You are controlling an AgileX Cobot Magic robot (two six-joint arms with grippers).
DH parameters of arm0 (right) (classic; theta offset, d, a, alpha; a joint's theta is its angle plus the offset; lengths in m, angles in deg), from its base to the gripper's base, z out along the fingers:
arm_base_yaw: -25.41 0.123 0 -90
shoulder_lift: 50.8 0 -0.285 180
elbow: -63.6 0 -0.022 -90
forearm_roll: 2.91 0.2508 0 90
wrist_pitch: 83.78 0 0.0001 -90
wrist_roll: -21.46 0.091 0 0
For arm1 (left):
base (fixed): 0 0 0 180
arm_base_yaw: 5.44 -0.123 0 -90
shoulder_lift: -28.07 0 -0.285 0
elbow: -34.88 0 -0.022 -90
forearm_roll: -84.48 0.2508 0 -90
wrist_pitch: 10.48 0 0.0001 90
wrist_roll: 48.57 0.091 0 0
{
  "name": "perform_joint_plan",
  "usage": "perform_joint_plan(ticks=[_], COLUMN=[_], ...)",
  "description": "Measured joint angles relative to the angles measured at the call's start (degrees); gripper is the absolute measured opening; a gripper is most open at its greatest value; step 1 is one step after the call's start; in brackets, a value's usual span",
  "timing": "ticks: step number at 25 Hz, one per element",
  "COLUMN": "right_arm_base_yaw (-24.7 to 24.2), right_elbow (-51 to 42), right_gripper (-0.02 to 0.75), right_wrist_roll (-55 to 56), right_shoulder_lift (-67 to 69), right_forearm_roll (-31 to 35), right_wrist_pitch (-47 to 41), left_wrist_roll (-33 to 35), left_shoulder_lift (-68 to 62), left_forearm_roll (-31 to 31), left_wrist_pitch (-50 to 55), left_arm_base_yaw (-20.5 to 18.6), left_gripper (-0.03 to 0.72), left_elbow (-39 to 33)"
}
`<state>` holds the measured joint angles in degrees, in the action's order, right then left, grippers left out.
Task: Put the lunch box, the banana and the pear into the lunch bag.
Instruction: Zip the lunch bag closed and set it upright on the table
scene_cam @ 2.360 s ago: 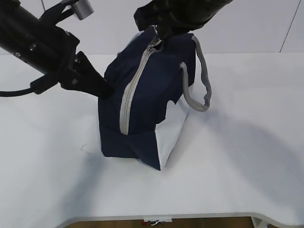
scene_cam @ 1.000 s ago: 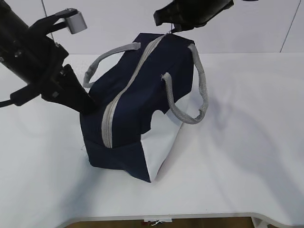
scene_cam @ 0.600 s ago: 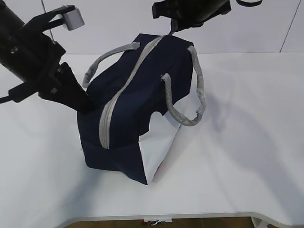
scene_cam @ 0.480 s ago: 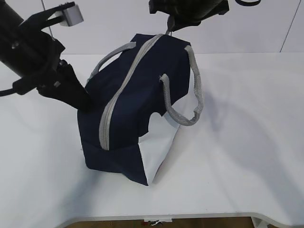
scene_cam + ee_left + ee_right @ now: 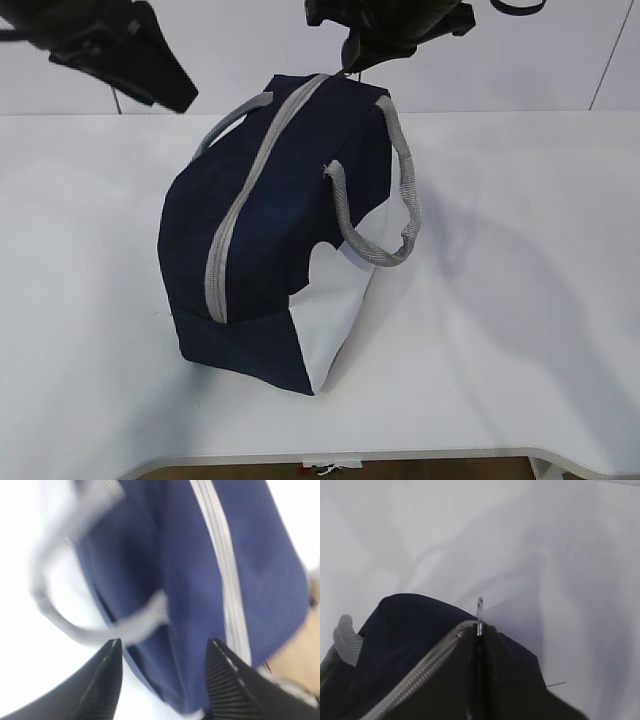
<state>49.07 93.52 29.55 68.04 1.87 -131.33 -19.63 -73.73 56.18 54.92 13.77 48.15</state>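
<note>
Your left gripper (image 5: 162,672) has lifted off the boxy navy-blue fabric lunch bag (image 5: 270,235), jaws apart.
Your right gripper (image 5: 479,645) stays clamped on its grey zipper's ring pull (image 5: 480,615) at the far end.

The exterior view looks down at a slant across the table (image 5: 520,300); both wrist views sit close over the lunch bag (image 5: 270,230), sharing its zipper (image 5: 222,565).

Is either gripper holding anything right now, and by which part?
The right gripper pinches the lunch bag by its zipper pull. The left gripper is open, holding nothing.
</note>
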Motion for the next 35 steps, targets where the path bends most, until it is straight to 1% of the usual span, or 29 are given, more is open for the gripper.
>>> perform_joint_plan(ticks=[6,10,18,23,28,35], right_arm_base_yaw=[0.00,0.00,0.00,0.00,0.00,0.00], right_elbow=[0.00,0.00,0.00,0.00,0.00,0.00], right_gripper=[0.013,0.013,0.013,0.013,0.013,0.013], right_wrist_roll=[-0.25,-0.23,-0.23,-0.26,-0.26,-0.26], right_shoulder_lift=[0.00,0.00,0.00,0.00,0.00,0.00], right_forearm_roll=[0.63,1.97,4.75,4.87,4.89,5.91], right_wrist_pitch=[0.00,0.00,0.19,0.46,1.67,2.73], left_wrist_roll=[-4.17,-4.55,-4.28,-3.93,-3.76,-3.66], left_shoulder_lift=[-4.91,-10.37,-16.76,-18.75,-20.01,-22.21], left_forearm_roll=[0.03,-3.37,-10.13,-11.23,-14.28,-15.84], left_wrist_pitch=[-3.28,-4.04,-5.58,-8.17,-8.96,-9.46], left_arm_base_yaw=[0.00,0.00,0.00,0.00,0.00,0.00], left_gripper=[0.408,0.409,0.412,0.412,0.412,0.412], left_elbow=[8.52,11.92,12.78,13.22,13.26,13.49])
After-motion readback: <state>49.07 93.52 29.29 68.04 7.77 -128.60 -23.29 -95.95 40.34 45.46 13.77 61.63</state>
